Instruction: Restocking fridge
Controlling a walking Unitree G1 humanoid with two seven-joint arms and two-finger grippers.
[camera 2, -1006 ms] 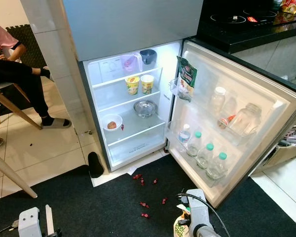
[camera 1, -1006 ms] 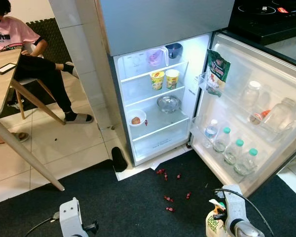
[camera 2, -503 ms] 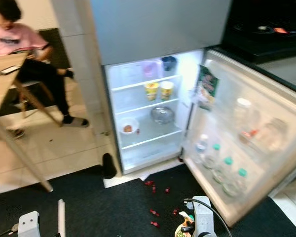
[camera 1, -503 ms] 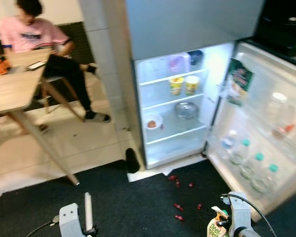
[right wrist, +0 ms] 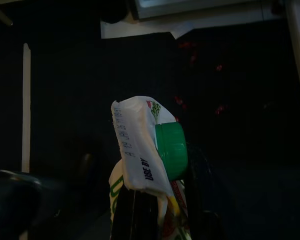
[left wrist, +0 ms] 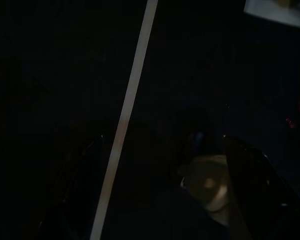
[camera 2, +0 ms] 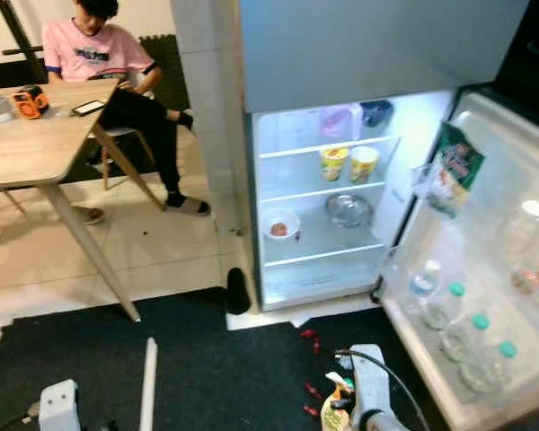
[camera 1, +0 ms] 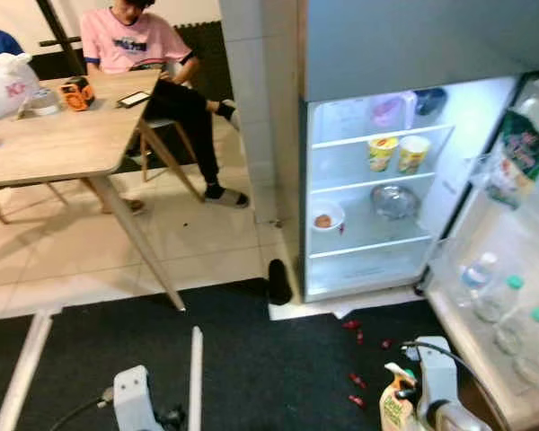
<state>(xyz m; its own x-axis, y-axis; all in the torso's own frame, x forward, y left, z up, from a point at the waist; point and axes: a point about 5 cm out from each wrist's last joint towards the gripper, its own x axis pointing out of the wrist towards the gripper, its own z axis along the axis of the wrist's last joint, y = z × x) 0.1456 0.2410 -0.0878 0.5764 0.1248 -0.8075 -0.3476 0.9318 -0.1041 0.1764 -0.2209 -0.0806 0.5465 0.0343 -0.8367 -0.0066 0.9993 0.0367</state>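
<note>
Right gripper (right wrist: pixel 155 200) pinches a white green-capped juice carton (camera 1: pixel 395 409), low over the dark mat in front of the open lit fridge (camera 1: pixel 368 206). Left gripper (left wrist: pixel 155 165) idle, fingers spread. Carry step; next likely keeps turning left, away from the fridge toward the table, with the carton still low.

Carton (right wrist: pixel 145 165) bottom and fridge door (camera 1: pixel 512 269) cut off

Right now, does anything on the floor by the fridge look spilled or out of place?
Yes. Small red bits lie scattered on the dark mat before the open fridge, like a spill. A white sheet pokes out under its base. The right claw holds a green-capped carton.
</note>
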